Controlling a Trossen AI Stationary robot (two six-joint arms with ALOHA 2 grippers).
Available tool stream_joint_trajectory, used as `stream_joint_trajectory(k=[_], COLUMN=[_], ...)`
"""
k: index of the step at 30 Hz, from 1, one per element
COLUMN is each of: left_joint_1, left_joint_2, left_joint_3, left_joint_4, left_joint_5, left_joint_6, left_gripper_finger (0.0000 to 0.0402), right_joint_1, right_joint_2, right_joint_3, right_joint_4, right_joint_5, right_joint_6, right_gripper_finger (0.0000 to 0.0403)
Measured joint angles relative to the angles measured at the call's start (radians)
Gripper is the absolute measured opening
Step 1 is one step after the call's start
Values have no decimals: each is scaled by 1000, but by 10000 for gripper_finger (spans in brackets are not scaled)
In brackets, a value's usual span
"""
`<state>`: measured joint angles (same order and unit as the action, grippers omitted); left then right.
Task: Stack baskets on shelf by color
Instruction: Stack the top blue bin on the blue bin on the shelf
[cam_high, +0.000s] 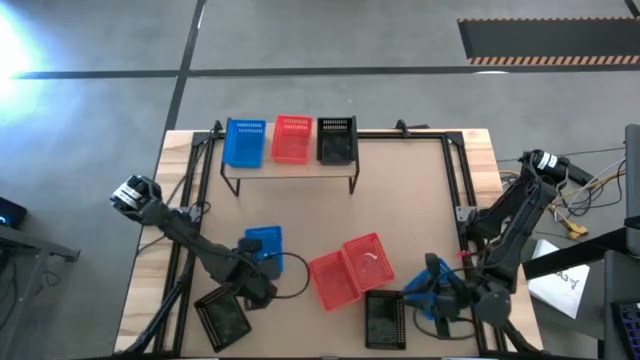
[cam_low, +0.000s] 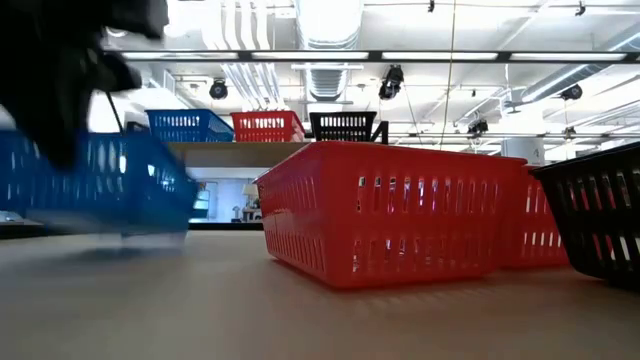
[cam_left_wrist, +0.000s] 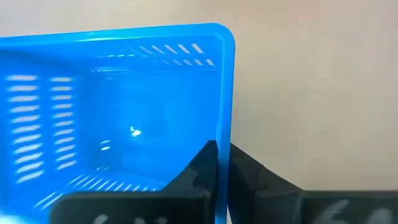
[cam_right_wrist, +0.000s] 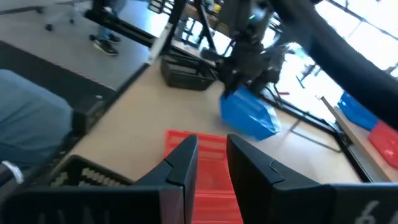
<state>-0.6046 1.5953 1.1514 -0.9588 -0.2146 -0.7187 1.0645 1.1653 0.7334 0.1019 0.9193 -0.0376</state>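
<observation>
Light is bright and even. In the high view a white glare burns out the floor (cam_high: 25, 45) at the upper left corner. The low view looks into ceiling strip lights (cam_low: 400, 56), which bloom; the near blue basket (cam_low: 100, 185) and the arm above it are smeared by motion blur. The left wrist view is soft, with several small glints inside its basket (cam_left_wrist: 134, 131). The right wrist view is blurred beyond the sharp gripper fingers.

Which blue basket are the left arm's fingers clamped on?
The left blue basket on the table: the left gripper pinches its wall. The shelf blue basket and the right blue basket lie apart from it.
</observation>
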Motion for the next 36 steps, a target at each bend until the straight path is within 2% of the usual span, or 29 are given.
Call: stream_joint_trajectory(k=[3,7,11,15,18,21,23,28,30,33,36], left_joint_1=[-21,-41,-44,-12,54,186,305,644,767,904,989], left_joint_2=[-43,-114,-201,-302,-387,-472,-515,-558,-549,-525,-500], left_joint_3=[84,182,216,216,216,215,216,214,210,210,210], left_joint_4=[-130,-235,-226,-228,-227,-225,-218,-198,-207,-210,-224], left_joint_5=[-18,-130,-306,-533,-622,-622,-569,-271,-198,-162,-159], left_joint_6=[4,25,157,267,358,480,599,964,1074,1181,1255], left_gripper_finger=[0,0,0,0,0,0,0,0,0,0,0], right_joint_1=[39,68,70,67,63,52,37,-7,-23,-43,-51], right_joint_2=[-4,-4,-4,-4,-4,-4,-4,-4,-4,-4,-4], right_joint_3=[0,-1,-6,-11,-13,-14,-14,-14,-14,-14,-15], right_joint_4=[-1,-6,-25,-23,-23,-22,-19,-15,-15,-15,-15], right_joint_5=[28,105,138,159,159,165,166,166,166,166,165], right_joint_6=[0,0,-2,-7,-13,-30,-40,-42,-37,-15,8], right_gripper_finger=[76,69,69,73,71,66,63,59,59,61,61])
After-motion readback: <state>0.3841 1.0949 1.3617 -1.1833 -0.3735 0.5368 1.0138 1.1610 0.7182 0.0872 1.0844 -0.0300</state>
